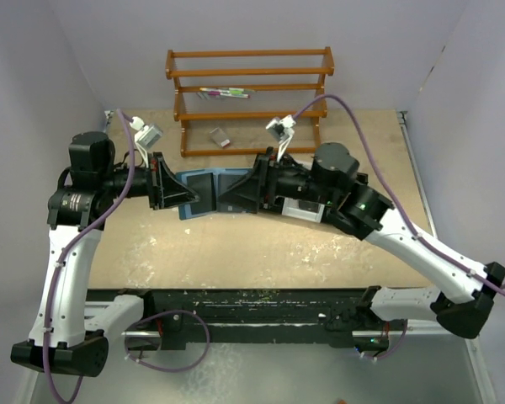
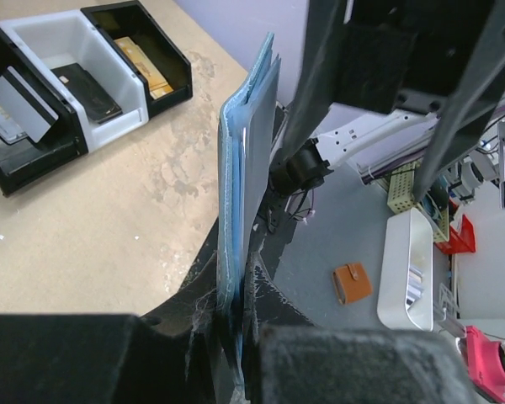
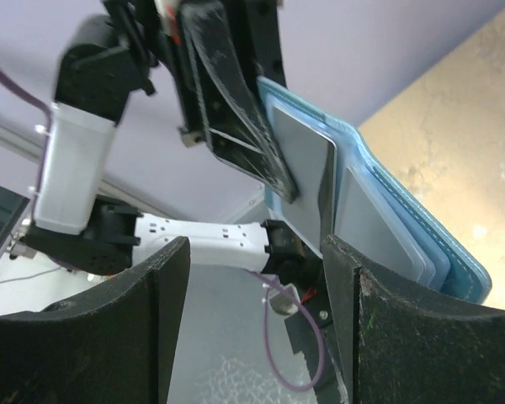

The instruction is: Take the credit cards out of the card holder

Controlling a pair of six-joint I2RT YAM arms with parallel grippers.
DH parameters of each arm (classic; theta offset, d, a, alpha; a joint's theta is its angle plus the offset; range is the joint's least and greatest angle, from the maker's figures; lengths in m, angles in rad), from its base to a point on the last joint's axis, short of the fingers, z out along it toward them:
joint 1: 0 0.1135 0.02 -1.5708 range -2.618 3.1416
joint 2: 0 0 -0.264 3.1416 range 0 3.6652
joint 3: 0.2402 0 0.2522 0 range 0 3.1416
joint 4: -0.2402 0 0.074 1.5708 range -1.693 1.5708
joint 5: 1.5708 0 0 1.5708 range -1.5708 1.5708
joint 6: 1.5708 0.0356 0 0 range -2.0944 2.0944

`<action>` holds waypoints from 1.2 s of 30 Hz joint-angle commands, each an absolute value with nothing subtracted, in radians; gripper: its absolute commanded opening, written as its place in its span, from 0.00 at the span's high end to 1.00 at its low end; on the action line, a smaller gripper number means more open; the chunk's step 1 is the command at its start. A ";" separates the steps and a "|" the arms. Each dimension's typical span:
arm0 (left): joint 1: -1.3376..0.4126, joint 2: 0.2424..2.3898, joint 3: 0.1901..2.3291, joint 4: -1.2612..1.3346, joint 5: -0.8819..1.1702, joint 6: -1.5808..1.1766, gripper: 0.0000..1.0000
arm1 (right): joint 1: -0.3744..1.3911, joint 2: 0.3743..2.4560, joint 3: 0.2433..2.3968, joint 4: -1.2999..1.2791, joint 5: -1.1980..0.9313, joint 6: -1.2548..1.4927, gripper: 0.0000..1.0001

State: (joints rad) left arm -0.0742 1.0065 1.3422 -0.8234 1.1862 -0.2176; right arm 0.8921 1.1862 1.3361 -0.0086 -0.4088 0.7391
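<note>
Top view, mid-frame: left gripper (image 1: pixel 188 195) clamped shut on the card holder (image 1: pixel 204 194), held open off the table. The right gripper (image 1: pixel 229 194) sits just right of it, jaws wide, empty. Grey credit cards (image 3: pixel 305 160) sit in its pockets, long axis apparently front to back, not toward the right gripper, the nearer free one.

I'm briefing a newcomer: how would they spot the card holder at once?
Start at the wooden rack at the back. Just in front of it, the left gripper clamps the card holder: an open teal-blue wallet, the only blue thing around.
</note>
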 commanded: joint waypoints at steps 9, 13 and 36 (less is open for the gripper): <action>-0.072 1.002 1.324 -0.723 1.398 -0.335 1.00 | 0.919 1.221 1.265 0.079 -0.397 0.759 0.36; -0.072 0.999 1.312 -0.700 1.470 -0.364 1.00 | 0.920 1.231 1.256 0.114 -0.420 0.769 0.41; -0.072 0.980 1.337 -0.651 1.608 -0.448 0.74 | 0.919 1.230 1.175 0.405 -0.572 0.906 1.00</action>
